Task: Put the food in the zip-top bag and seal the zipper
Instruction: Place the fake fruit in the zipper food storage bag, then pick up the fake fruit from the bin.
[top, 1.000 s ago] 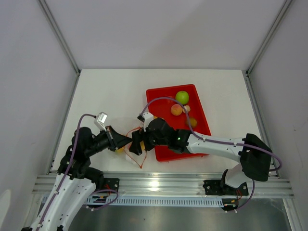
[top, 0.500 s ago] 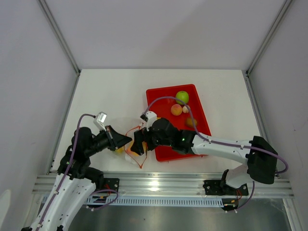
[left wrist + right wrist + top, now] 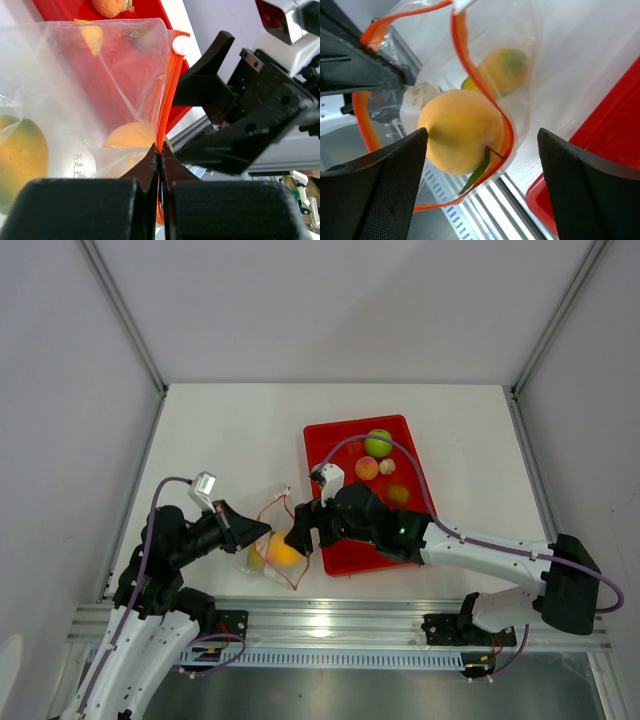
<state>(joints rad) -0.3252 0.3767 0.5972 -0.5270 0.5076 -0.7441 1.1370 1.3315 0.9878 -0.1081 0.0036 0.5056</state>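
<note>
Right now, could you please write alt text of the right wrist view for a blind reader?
A yellow-orange peach sits in the open mouth of the clear zip-top bag, ringed by its orange-red zipper, between the black fingers of the open right pincer. A yellow-green mango lies deeper inside; the left pincer pinches the rim at upper left.

Peach point(image 3: 460, 131) and mango point(image 3: 504, 67) inside bag point(image 3: 522, 35), left of tray point(image 3: 335, 430).

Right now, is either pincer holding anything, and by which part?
The left pincer is pinching the zip-top bag by its zipper strip at the mouth; the right pincer is open, holding nothing.
</note>
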